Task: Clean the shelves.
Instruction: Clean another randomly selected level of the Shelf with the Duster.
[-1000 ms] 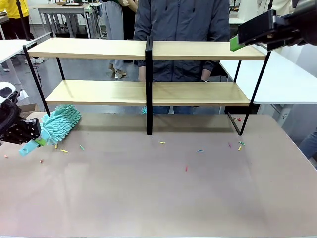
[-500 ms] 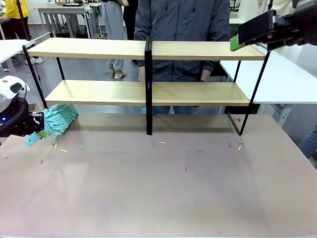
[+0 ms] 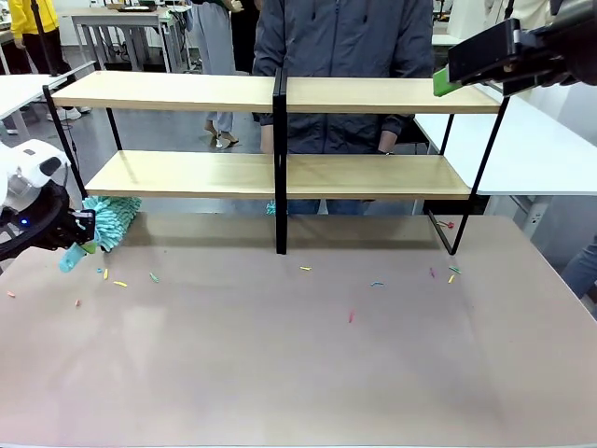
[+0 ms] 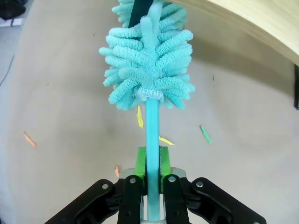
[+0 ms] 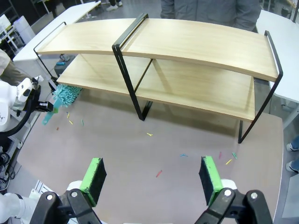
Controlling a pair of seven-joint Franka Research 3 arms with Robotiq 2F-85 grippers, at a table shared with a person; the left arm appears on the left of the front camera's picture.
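The shelves (image 3: 280, 93) stand across the far half of the table as two tiers of light wooden boards on a thin black frame; the right wrist view looks down on these shelves (image 5: 196, 42). My left gripper (image 3: 78, 239) is shut on the handle of a teal fluffy duster (image 3: 114, 220) at the rack's lower left end. In the left wrist view the duster (image 4: 149, 60) points away from my left gripper (image 4: 152, 172), its head close under a board edge (image 4: 261, 23). My right gripper (image 5: 152, 175) hangs open and empty high above the table, at the upper right (image 3: 446, 80).
Small coloured scraps (image 3: 375, 283) lie scattered on the beige tabletop (image 3: 298, 373), several near the duster (image 4: 139, 116). A person (image 3: 345, 37) stands right behind the rack. White tables (image 3: 532, 149) flank the far sides.
My left gripper has risen and turned with the duster, drawing its head in toward the rack's left leg. The right arm has not moved.
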